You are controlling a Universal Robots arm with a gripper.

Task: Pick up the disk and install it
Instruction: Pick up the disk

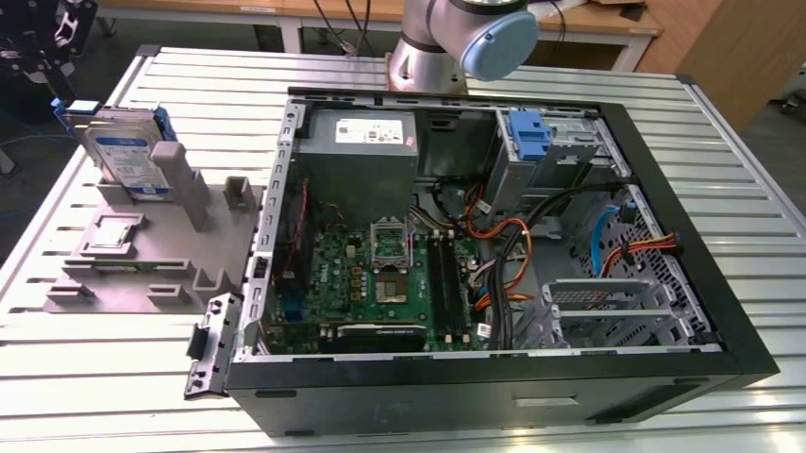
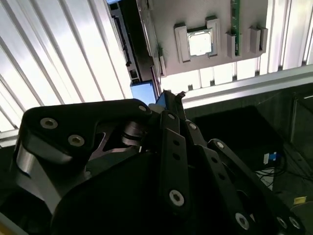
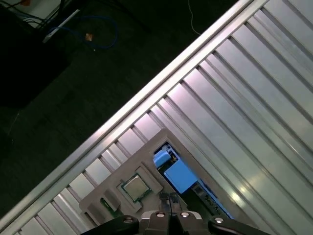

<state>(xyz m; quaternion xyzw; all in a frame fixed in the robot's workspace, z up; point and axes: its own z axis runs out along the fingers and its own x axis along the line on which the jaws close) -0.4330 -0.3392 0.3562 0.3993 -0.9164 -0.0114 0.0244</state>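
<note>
The disk (image 1: pixel 123 151) stands on edge in the grey fixture (image 1: pixel 151 260) at the exterior view's left; it is silver-grey with a white-and-blue label and a blue bracket. My gripper (image 1: pixel 63 85) hangs just above its top edge, dark against the background. In the first wrist view the gripper (image 3: pixel 167 197) looks down on the disk's blue bracket (image 3: pixel 178 176), fingertips close together with nothing between them. In the second wrist view the black linkage narrows to the gripper (image 2: pixel 171 95) next to a patch of the disk's blue (image 2: pixel 143 92).
An open computer case (image 1: pixel 743 311) fills the middle and right of the slatted metal table (image 1: pixel 151 377). Inside are a green motherboard (image 1: pixel 377 278), a grey power supply (image 1: pixel 361 142), loose cables and a bay with a blue clip (image 1: pixel 529 132). A processor chip (image 3: pixel 134 187) sits in the fixture.
</note>
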